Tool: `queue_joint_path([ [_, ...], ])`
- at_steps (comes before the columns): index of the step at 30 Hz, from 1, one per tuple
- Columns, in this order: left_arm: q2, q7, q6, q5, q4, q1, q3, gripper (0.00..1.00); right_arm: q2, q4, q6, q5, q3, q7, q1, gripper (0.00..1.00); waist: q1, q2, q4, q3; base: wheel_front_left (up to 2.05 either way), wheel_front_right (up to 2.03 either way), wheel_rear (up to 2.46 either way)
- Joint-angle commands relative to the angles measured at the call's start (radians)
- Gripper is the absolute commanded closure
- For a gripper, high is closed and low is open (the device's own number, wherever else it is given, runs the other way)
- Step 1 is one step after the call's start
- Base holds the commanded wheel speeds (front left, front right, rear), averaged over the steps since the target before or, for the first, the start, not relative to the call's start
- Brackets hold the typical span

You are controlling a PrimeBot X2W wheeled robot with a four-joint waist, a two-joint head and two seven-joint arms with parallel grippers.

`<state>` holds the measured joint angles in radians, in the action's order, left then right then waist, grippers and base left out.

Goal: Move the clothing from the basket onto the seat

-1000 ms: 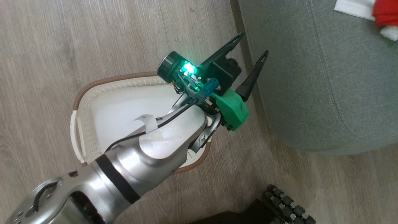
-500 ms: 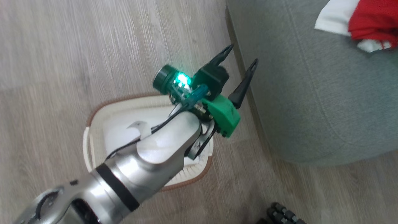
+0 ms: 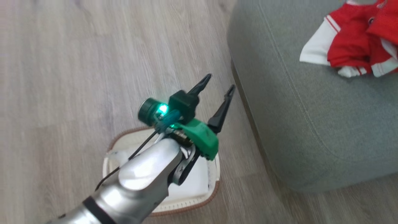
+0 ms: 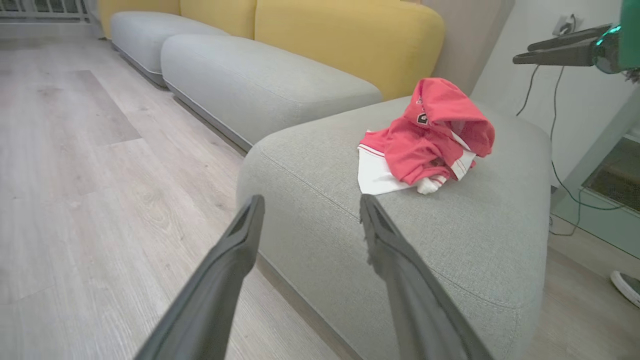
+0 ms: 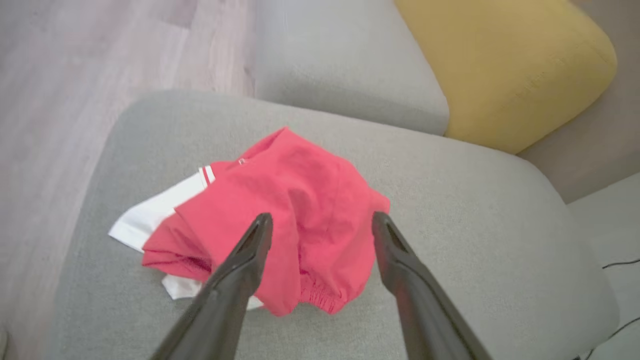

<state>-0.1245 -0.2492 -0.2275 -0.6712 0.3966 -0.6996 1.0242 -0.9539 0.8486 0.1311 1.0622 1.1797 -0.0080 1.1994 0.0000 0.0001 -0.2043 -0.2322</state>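
The red clothing point(image 3: 351, 53) with white trim lies heaped on the grey-green seat point(image 3: 311, 130), also seen as the clothing point(image 4: 430, 140) and clothing point(image 5: 280, 200). My right gripper point(image 5: 321, 216) hangs open well above and back from the heap, holding nothing, over the seat point(image 5: 475, 215). It also shows side-on as the right gripper point(image 4: 522, 54). My left gripper point(image 3: 217, 82) stands open and empty over the floor between the basket and the seat's edge; the left gripper point(image 4: 310, 200) points at the seat point(image 4: 450, 250). The white basket point(image 3: 199, 193) with a brown rim sits on the floor, partly hidden under my left forearm; the inside that shows is bare white.
Pale wood floor point(image 3: 77, 62) lies left of the seat. Further grey seat sections point(image 4: 250, 75) and yellow back cushions point(image 4: 350, 35) run behind. A wall with cables point(image 4: 555, 150), a glass-fronted unit point(image 4: 610, 170) and a shoe point(image 4: 627, 287) stand to the right.
The head camera has swung toward the seat, bringing much more of the red clothing into the picture. The left gripper stays open near the basket.
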Motion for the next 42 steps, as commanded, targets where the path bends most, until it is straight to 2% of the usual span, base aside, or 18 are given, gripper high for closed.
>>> queue_joint_path([
  [1,-0.018,-0.012,0.003,0.012,-0.036,-0.015,-0.042,0.00,-0.045,-0.015,0.000,0.011,0.004,-0.022,-0.001,0.00,0.0000,-0.0001,0.028,0.041,0.00,0.00,0.00],
  [7,-0.056,-0.012,-0.004,0.024,-0.100,0.059,-0.111,0.00,-0.100,-0.134,0.000,0.057,0.012,-0.183,-0.023,0.00,0.0000,-0.0001,0.074,0.101,0.00,0.00,0.00],
  [13,-0.108,-0.013,-0.027,0.038,-0.168,0.138,-0.190,0.00,-0.139,-0.233,0.000,0.102,-0.037,-0.249,-0.091,0.00,0.0000,-0.0001,0.114,0.136,0.00,0.00,0.00],
  [16,-0.130,-0.013,-0.040,0.044,-0.199,0.168,-0.226,0.00,-0.150,-0.282,0.000,0.109,-0.112,-0.253,-0.141,0.00,0.0000,-0.0001,0.134,0.142,0.00,0.00,0.00],
  [20,-0.152,-0.013,-0.062,0.054,-0.236,0.206,-0.278,0.00,-0.134,-0.326,0.000,0.065,-0.284,-0.253,-0.260,0.00,0.0000,-0.0001,0.157,0.150,0.00,0.00,0.00],
  [27,-0.177,-0.013,-0.087,0.080,-0.285,0.292,-0.358,0.00,-0.014,-0.394,0.000,-0.061,-0.632,-0.254,-0.575,0.00,0.0000,-0.0001,0.188,0.172,0.00,0.00,0.00],
  [28,-0.177,-0.013,-0.087,0.080,-0.285,0.292,-0.358,0.00,-0.014,-0.394,0.000,-0.061,-0.632,-0.254,-0.575,0.00,0.0000,-0.0001,0.188,0.172,0.00,0.00,0.00],
  [35,-0.180,-0.013,-0.106,0.130,-0.335,0.384,-0.455,0.00,0.190,-0.534,0.000,-0.237,-0.951,-0.254,-0.885,0.00,0.0000,-0.0001,0.209,0.181,0.00,0.00,0.00],
  [39,-0.157,-0.013,-0.104,0.154,-0.356,0.435,-0.512,0.00,0.316,-0.638,0.000,-0.303,-1.089,-0.254,-1.011,0.00,0.0000,-0.0001,0.215,0.182,0.00,0.00,0.00],
  [42,-0.133,-0.013,-0.103,0.184,-0.373,0.474,-0.557,0.00,0.389,-0.706,0.000,-0.355,-1.154,-0.254,-1.082,0.00,0.0000,-0.0001,0.214,0.181,0.00,0.00,0.00],
])
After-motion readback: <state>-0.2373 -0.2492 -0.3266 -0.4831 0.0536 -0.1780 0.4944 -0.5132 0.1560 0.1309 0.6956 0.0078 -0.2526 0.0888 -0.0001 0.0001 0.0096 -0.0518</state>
